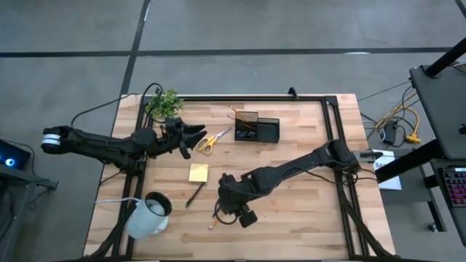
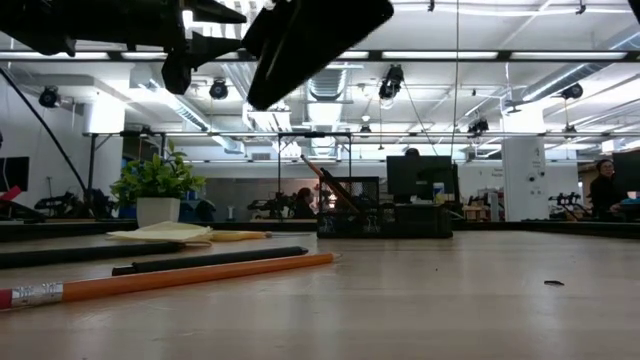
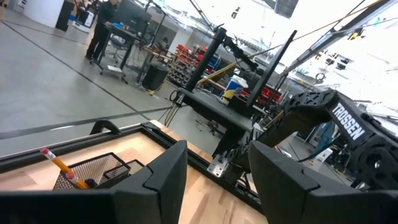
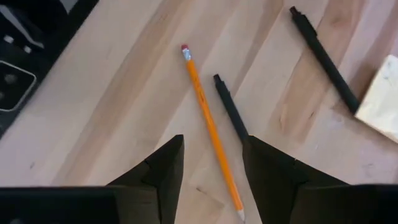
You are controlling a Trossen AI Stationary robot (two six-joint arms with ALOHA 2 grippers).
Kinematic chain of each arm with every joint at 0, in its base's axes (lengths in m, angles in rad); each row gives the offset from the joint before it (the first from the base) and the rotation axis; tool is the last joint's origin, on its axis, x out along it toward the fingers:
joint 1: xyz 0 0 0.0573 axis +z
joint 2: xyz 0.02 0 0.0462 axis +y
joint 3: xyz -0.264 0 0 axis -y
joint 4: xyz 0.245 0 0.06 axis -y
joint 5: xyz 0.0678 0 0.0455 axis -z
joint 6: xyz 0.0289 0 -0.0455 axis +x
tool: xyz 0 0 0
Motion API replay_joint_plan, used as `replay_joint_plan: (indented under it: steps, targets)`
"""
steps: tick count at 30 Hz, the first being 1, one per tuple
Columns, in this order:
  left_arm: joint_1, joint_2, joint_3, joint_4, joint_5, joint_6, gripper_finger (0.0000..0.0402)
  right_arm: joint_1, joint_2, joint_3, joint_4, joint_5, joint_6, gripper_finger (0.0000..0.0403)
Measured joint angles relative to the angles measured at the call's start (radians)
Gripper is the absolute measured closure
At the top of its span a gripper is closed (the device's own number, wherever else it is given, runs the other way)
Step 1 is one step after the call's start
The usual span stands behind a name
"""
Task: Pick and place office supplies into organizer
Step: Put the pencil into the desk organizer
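Currently, high view: right gripper [image 1: 244, 212] sits over the near-centre of the table [image 1: 306, 189], directly above an orange pencil [image 1: 218, 216] and a short dark pen [image 1: 222, 207]. Second dark pen [image 1: 194, 194] lies just beside, toward the sticky-note pad [image 1: 198, 172]. Organizer [image 1: 256, 129] is well apart, at the far side, with pencils already standing in it. Scissors [image 1: 212, 140] lie between the organizer and the left gripper [image 1: 191, 138], which waits raised near the plant [image 1: 164, 105]. Right arm is clearly nearer the pencil. White mug [image 1: 150, 215] lies tipped at the near-left corner, away from the transfer path.

Low view: pencil [image 2: 170, 279] and dark pen [image 2: 210, 262] lie flat and almost parallel, close together. Organizer [image 2: 385, 215] in the background, open wood between.

Left wrist view: left gripper [image 3: 217, 177] fingers apart, nothing held, organizer mesh [image 3: 93, 171] ahead.

Right wrist view: right gripper [image 4: 211, 165] jaws apart, empty. Pencil [image 4: 211, 130] runs straight through the gap, long axis across the closing direction, so the alignment looks good. Short pen [image 4: 231, 111] lies just beside it, end disappearing under one finger [image 4: 273, 168].

Judgement: a straight descent risks that finger landing on the pen or pinching both. A small shift away from the pen would clear it.
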Motion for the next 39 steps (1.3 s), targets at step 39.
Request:
replay_joint_plan:
  steps: [39]
  targets:
    - [0.000,0.003,0.000,-0.007,0.000,0.001,0.0244,-0.023,0.177,0.000,0.030,0.000,-0.234,0.0264]
